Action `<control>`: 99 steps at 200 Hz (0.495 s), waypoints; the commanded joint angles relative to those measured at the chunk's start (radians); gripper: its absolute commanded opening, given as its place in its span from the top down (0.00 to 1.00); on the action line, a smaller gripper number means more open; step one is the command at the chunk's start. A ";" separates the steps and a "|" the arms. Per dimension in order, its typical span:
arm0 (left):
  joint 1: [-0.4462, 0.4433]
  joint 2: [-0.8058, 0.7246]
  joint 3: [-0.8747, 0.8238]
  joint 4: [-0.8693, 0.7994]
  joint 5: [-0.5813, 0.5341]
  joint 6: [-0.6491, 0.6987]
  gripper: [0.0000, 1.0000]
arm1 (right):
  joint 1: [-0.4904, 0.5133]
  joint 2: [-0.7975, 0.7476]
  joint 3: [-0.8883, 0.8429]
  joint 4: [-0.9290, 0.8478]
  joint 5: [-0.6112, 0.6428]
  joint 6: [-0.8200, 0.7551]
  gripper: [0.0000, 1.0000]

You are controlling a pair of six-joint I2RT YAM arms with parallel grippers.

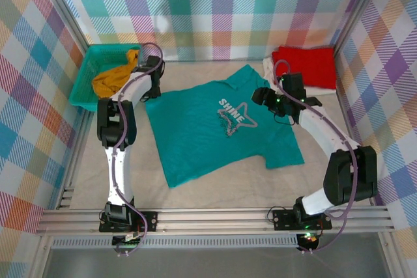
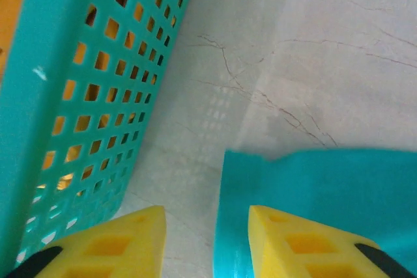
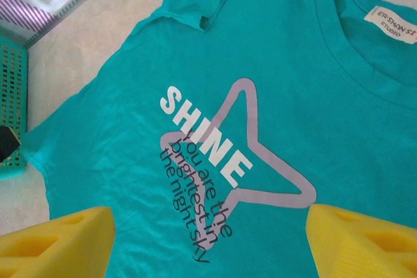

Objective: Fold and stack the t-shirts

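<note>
A: Teal tee (image 1: 221,128) status?
B: Flat at the centre of the marbled desk (image 1: 228,187), soft knit, white SHINE star print up. Left hand (image 2: 207,245) is at its 10 o'clock corner, yellow wedge fingers parted, gripping nothing. Right hand (image 3: 208,239) is spread wide over the print.
A: Others?
B: Mustard tee (image 1: 114,77) is crumpled in the mesh basket (image 1: 81,86), 10 o'clock. Red tee (image 1: 306,66) is folded square, 2 o'clock.

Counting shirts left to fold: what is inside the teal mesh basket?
A crumpled mustard-yellow t-shirt lies in the basket, against its right side. Whatever is beneath the cloth is covered.
</note>
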 commanded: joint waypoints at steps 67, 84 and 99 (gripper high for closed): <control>-0.252 -0.494 -0.482 0.308 0.308 -0.179 0.56 | -0.014 0.315 0.323 -0.100 -0.132 -0.014 0.29; -0.340 -0.517 -0.577 0.356 0.341 -0.232 0.57 | -0.013 0.389 0.398 -0.107 -0.137 -0.011 0.33; -0.394 -0.528 -0.649 0.384 0.380 -0.294 0.59 | -0.010 0.447 0.476 -0.155 -0.131 -0.022 0.39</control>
